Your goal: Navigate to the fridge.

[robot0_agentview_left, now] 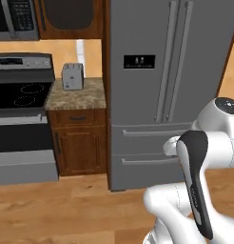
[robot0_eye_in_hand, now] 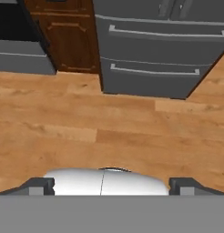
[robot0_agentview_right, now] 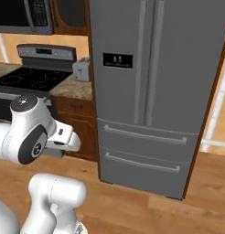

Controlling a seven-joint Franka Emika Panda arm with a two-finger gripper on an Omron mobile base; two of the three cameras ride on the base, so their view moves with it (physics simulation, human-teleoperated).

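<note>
The fridge (robot0_agentview_left: 147, 95) is a tall grey French-door unit with two long vertical handles, a small black dispenser panel and two bottom drawers. It stands straight ahead and close, and rises past the top of the left base view. From the right base view the fridge (robot0_agentview_right: 169, 91) takes up most of the picture. The hand view looks down at the two drawers of the fridge (robot0_eye_in_hand: 150, 45) across a stretch of wooden floor. My gripper (robot0_eye_in_hand: 112, 186) is open with nothing in it, its fingertips (robot0_eye_in_hand: 38, 185) far apart at the bottom of that view. The arm is folded in front of the base.
Left of the fridge is a narrow brown cabinet (robot0_agentview_left: 78, 140) with a speckled counter (robot0_agentview_left: 76, 97) and a grey toaster (robot0_agentview_left: 72, 76). Further left stands a stove (robot0_agentview_left: 21, 95) with a black cooktop, under a microwave (robot0_agentview_left: 16, 19). Wooden floor (robot0_eye_in_hand: 109, 132) lies open between me and the fridge.
</note>
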